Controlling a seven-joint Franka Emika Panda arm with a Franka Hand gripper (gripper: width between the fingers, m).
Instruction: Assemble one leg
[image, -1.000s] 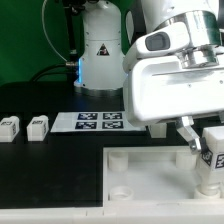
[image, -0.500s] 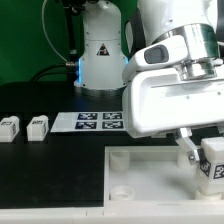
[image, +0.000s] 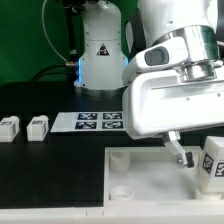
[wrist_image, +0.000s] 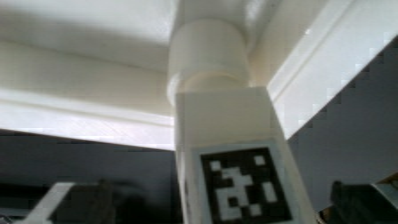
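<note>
The gripper hangs with jaws spread, clear of the leg standing between them on the white panel, at the exterior view's right. Two spare legs lie beside the marker board.

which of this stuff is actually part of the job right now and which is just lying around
In the job:
leg at the exterior view's right
white panel beneath it

Lying about:
two loose legs
marker board
</note>
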